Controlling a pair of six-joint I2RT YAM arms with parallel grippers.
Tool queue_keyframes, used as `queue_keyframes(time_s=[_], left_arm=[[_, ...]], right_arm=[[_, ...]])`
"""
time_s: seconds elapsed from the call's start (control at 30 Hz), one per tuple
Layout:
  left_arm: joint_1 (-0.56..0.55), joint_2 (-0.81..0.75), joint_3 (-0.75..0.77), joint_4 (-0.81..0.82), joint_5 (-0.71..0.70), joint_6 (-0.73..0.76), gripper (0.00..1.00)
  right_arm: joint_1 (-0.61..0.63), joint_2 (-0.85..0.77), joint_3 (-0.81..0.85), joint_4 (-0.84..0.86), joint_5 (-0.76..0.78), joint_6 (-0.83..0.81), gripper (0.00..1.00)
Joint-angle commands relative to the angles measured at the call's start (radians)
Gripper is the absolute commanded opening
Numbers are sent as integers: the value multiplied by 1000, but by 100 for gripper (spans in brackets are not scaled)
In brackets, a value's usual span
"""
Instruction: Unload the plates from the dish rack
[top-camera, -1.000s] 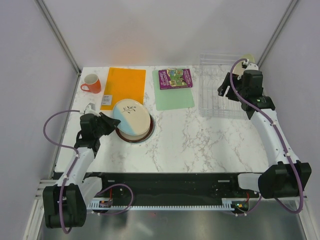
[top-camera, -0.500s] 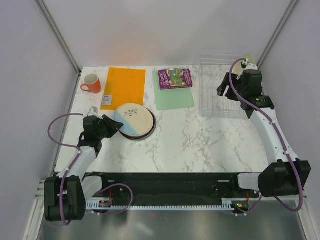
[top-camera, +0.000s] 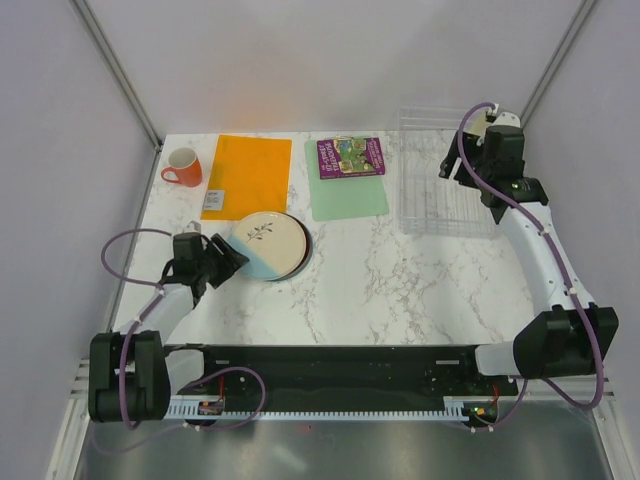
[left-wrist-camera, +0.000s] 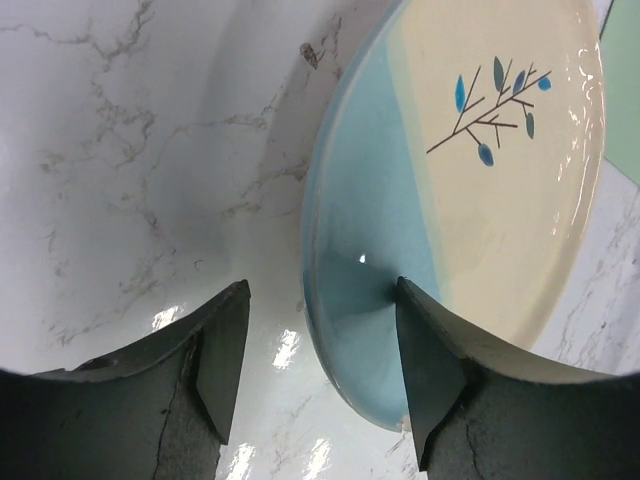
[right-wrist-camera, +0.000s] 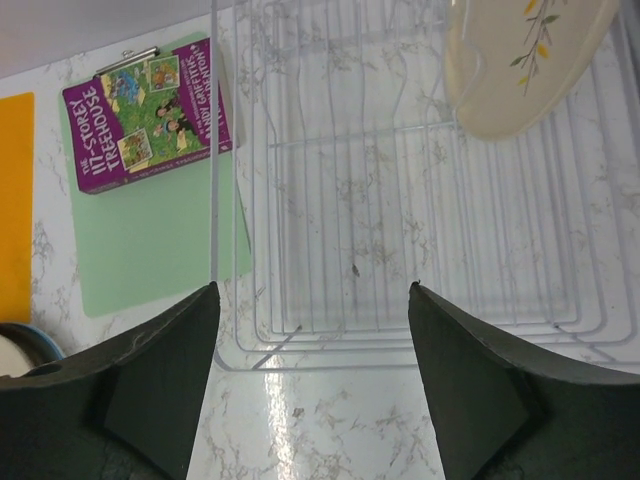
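- Hovering low with the left gripper at the near edge of the blue and cream plate, on the left part of the marble table
- Holding the left fingers spread apart, released and gripping nothing; showing the blue rim of this plate between them in the wrist view, but not possible to tell if touching the one finger
- Lying flat, leaf sprig facing up, on top of a second plate with a dark rim, only its edge showing
- Reaching with the right gripper over the dish rack at the far right of the table
- Holding the right fingers wide apart, also released and empty, above the wire floor of the rack
- Standing tilted at the far right corner of the rack: one cream plate with small leaf marks, well apart from the fingers
- Sitting along the far side: an orange mug, an orange mat, a green mat, and a purple book lying on the far edge of the green mat
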Motion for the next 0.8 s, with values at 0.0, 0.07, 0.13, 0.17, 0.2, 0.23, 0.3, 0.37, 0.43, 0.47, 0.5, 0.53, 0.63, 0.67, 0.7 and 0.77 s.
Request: queue_keyframes(time_s=[0.0,0.07,0.13,0.17,0.2,0.23,0.3,0.37,0.43,0.47,0.5,0.53,0.63,0.67,0.7,0.77], left_arm=[[-18,32,98,-73,-109,99,67],[-27,55,150,-113,-135,111,67],[-34,52,193,-142,-208,108,67],[-69,46,208,-168,-224,108,67],[-72,22,239,-177,-267,108,68],[-72,6,257,-187,-269,108,68],[-74,-44,322,-207,-264,128,70],[-74,-72,377,-225,-252,153,71],[-74,-84,471,-240,-180,183,72],[-74,-84,501,-243,-145,192,72],[-74,-81,555,-246,-74,199,72],[-74,-72,578,-246,-30,209,73],[-74,-31,644,-184,234,223,73],[-74,-15,650,-144,318,214,73],[-74,3,650,-94,503,196,73],[-75,78,649,57,631,122,73]], right_arm=[[-5,47,126,6,166,-49,84],[-5,99,192,-22,281,-73,85],[-5,139,243,-46,352,-105,85],[-5,174,261,-49,386,-116,85],[-5,190,296,-49,439,-128,86],[-7,207,312,-49,468,-142,86],[-8,257,364,-46,516,-153,86],[-11,300,408,-37,525,-167,87],[-22,334,444,-37,544,-170,87],[-27,366,477,-37,548,-172,88],[-37,381,491,-37,550,-170,88],[-44,397,507,-37,553,-168,88],[-80,469,553,-39,552,-167,89],[-87,481,573,-40,553,-170,89],[-99,492,580,-40,552,-172,89],[-111,529,608,-39,530,-176,89]])
